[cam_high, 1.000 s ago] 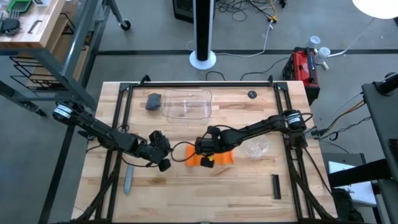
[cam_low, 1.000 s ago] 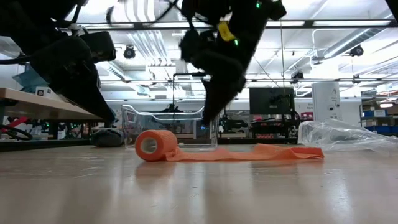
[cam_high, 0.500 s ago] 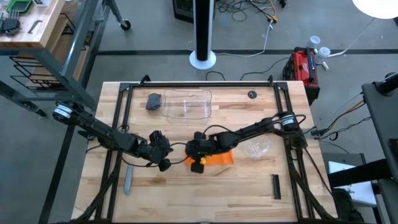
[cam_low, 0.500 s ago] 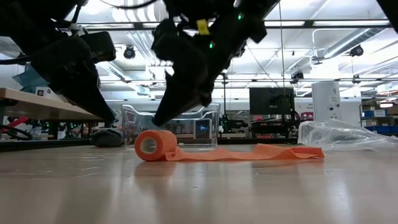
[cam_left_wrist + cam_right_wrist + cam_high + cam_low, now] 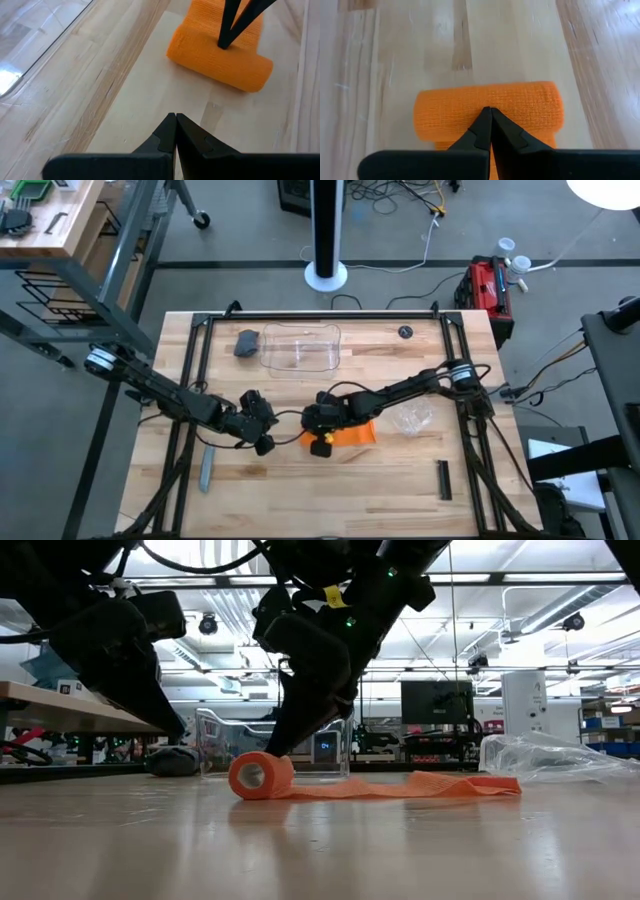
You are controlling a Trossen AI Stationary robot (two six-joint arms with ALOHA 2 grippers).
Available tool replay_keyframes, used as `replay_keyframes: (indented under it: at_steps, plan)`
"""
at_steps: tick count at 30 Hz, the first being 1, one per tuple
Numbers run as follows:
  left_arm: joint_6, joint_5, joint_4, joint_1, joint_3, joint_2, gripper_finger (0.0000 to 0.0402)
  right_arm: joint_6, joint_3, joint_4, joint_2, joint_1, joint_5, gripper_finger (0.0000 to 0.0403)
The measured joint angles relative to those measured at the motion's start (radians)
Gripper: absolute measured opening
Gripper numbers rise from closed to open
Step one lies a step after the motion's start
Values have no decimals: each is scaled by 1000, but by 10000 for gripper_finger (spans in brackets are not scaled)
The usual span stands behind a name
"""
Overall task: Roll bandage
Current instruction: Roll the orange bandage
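Observation:
The orange bandage lies mid-table, its left end wound into a roll [image 5: 260,777] and the rest a flat strip [image 5: 400,786] running toward the table's right; the strip [image 5: 358,434] also shows in the high view. My right gripper [image 5: 487,111] is shut, its tips down on the roll [image 5: 487,117]. My left gripper [image 5: 175,117] is shut and hovers over bare wood just left of the roll [image 5: 220,57], touching nothing. From above, my left gripper [image 5: 265,442] and my right gripper [image 5: 316,438] stand close together. My right gripper presses its shut fingertips [image 5: 226,40] on the roll's top [image 5: 470,112], about midway along its length. The fingers slant down from the table's right side. The roll rests on the table, its loose tail lying flat behind it.
A clear plastic tub [image 5: 300,348] and a grey lump [image 5: 247,342] stand at the back. A crumpled clear wrapper [image 5: 412,418] lies right of the strip. A grey stick [image 5: 206,468] lies near the front left, a black bar [image 5: 443,479] at the front right.
My right gripper has swung toward the table's left and down, tipping flatter, and come onto the roll. The roll has shifted a little toward the table's right along its strip; the strip's right end has stayed put.

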Motion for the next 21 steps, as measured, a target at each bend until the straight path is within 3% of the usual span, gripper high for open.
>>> replay_keyframes:
  at_steps: [13,21]
  plan:
    - [-9,0,0,0,0,0,0,15,-4,-95,-2,6,0,0]
    - [-16,0,-1,0,0,0,0,39,-92,-79,-39,7,5,0]
